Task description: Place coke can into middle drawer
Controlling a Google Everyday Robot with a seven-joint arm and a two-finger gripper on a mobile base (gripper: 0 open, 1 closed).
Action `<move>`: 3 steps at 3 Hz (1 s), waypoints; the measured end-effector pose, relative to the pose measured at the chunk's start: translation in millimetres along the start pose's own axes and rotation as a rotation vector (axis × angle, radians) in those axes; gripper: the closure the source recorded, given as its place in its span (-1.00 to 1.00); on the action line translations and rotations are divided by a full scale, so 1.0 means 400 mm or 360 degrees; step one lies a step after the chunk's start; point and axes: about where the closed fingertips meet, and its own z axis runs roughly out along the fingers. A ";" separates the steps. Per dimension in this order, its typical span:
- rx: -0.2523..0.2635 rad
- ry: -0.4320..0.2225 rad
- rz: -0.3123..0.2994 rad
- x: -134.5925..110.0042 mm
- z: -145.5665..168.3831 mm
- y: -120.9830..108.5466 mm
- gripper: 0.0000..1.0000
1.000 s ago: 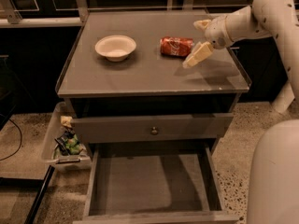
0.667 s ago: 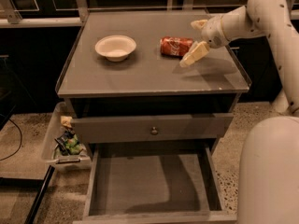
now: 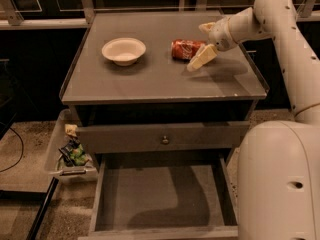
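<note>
At the left of the tabletop (image 3: pixel 150 86) sits a white bowl (image 3: pixel 123 50), upright and well apart from everything else. Below and in front, under the closed drawer front with its round knob (image 3: pixel 165 139), the middle drawer (image 3: pixel 160 196) stands pulled out, its flat grey floor bare and waiting.

To the right of the bowl, the coke can (image 3: pixel 184 49) lies on its side on the tabletop, with its long axis running roughly left to right, so one end faces the bowl and the other faces the arm.

The pincer (image 3: pixel 198 47) is at that right-hand end of the can. Its two pale fingers are spread apart, one on the far side of the can and one on the near side, angled down toward the tabletop. They straddle the can's right end without clamping it, and I cannot tell whether either finger is touching.

The can therefore lies immediately left of the pincer, with its axis pointing into the gap between the fingers. A squeeze would probably close across its round body, so the fingers likely need to reach a little further left first for a firm hold.
</note>
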 end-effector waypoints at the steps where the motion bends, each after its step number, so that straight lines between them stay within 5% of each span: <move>1: -0.0024 0.0010 0.0025 0.009 0.029 -0.004 -1.00; 3: -0.0026 0.0011 0.0027 0.010 0.032 -0.006 -0.26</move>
